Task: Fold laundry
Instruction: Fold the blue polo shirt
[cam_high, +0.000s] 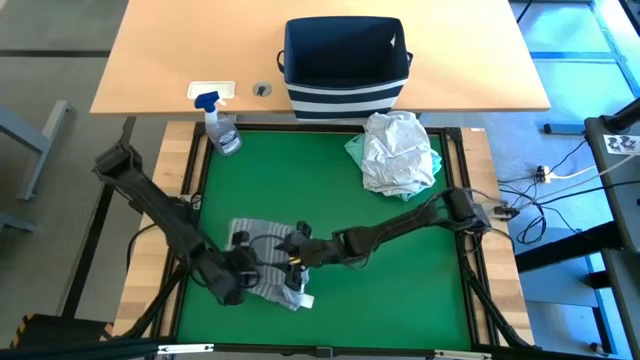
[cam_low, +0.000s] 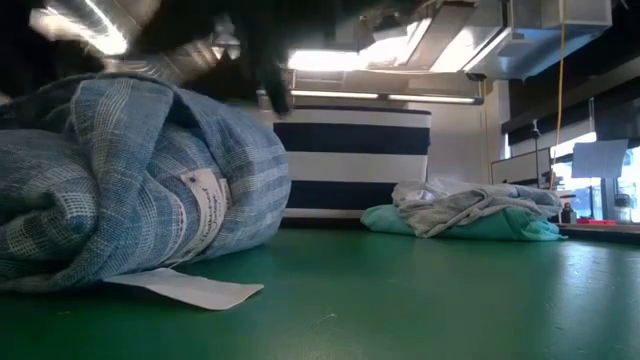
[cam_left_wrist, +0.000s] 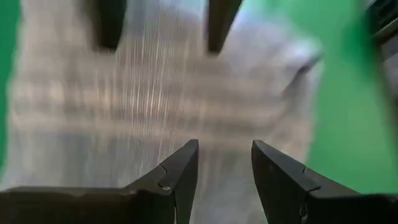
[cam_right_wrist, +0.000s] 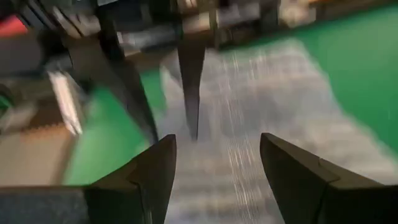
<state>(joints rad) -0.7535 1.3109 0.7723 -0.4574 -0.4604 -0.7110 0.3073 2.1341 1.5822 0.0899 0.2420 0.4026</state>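
Observation:
The grey-blue striped shirt (cam_high: 262, 262) lies as a folded bundle on the green mat, near its front left; the low view shows it close up (cam_low: 130, 180), with a sewn label (cam_low: 205, 215) and a white tag (cam_low: 185, 288) flat on the mat. My left gripper (cam_high: 250, 268) hangs open over the shirt's left part, fingers apart above the cloth (cam_left_wrist: 224, 168). My right gripper (cam_high: 298, 250) hangs open over its right part (cam_right_wrist: 217, 168), facing the left one. A white t-shirt (cam_high: 398, 148) lies crumpled on a mint-teal garment (cam_high: 358, 150) at the far right.
A navy-and-white striped basket (cam_high: 345, 65) stands on the wooden table beyond the mat's far edge. A spray bottle (cam_high: 222, 128) stands at the mat's far left corner. Bare green mat (cam_high: 400, 290) stretches right of the shirt.

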